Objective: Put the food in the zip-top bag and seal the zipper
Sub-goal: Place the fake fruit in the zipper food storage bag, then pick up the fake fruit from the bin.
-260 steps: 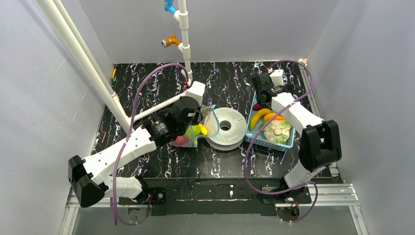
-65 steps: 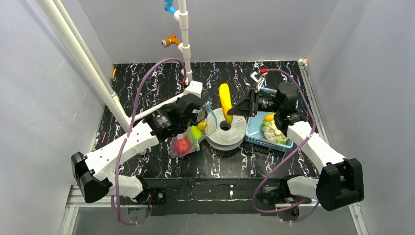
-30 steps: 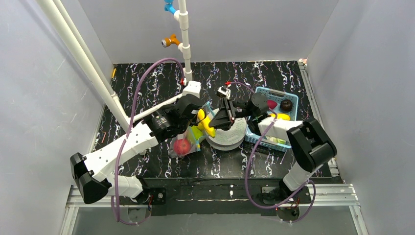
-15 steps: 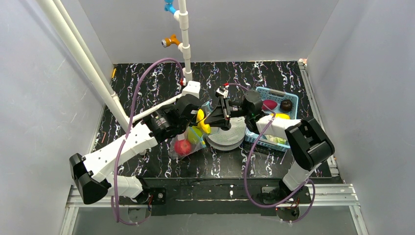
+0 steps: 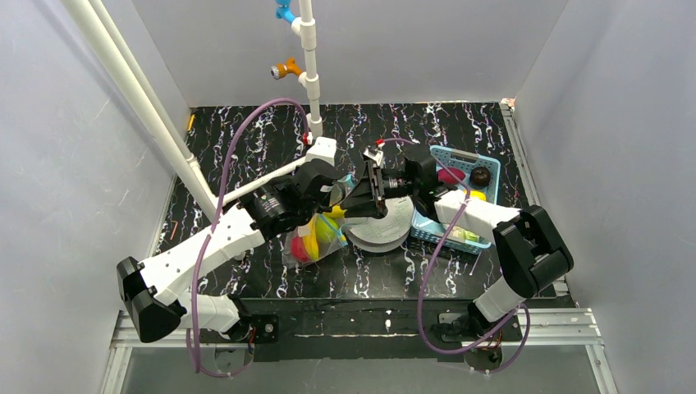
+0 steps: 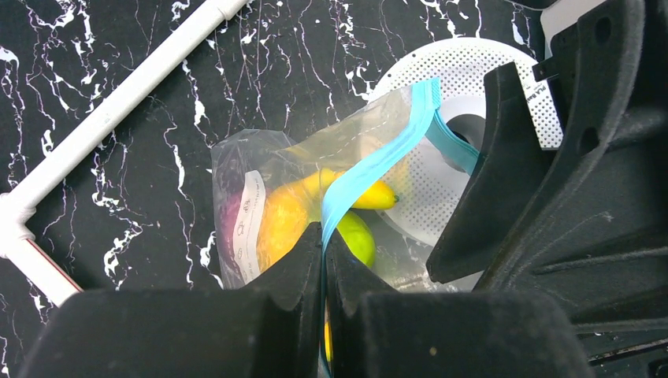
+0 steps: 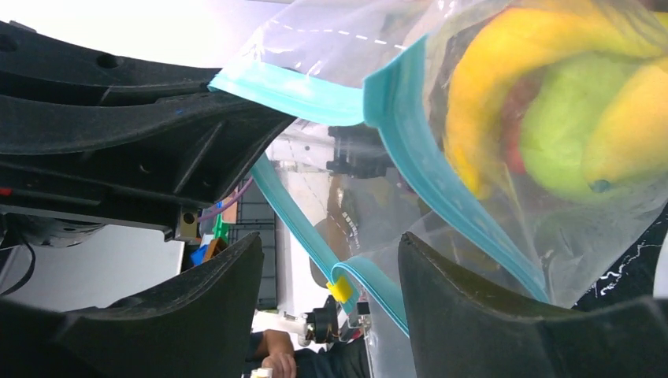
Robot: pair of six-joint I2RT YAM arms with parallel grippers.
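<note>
Toward the left of the surface [image 5: 246,135], the left pincer [image 6: 323,236] is pressed together on the zipper [image 6: 380,161]. It holds the zip-top bag [image 6: 252,177] up by one side of its mouth. Part of the food is already inside: the banana [image 6: 370,194], the green pear [image 6: 356,236], a fat yellow-orange piece [image 6: 282,224], and a red shape low in the bag that is probably the apple [image 5: 298,248].

Just right of the bag, the right pincer [image 7: 327,260] sits at the mouth with its jaws apart and one edge of the bag between them. The two teal lips of the zipper gape wide in front of it.

Under that arm lies a white perforated spool [image 5: 386,228].

Further right, the light-blue basket [image 5: 461,153] holds more pieces. A pink-red one [image 5: 451,175] and a dark one [image 5: 480,176] are clear, and what lies beneath the arm is hard to make out.

As I judge it, the filling is roughly half done. The basket's pieces remain to be carried over, and sealing has not begun.
</note>
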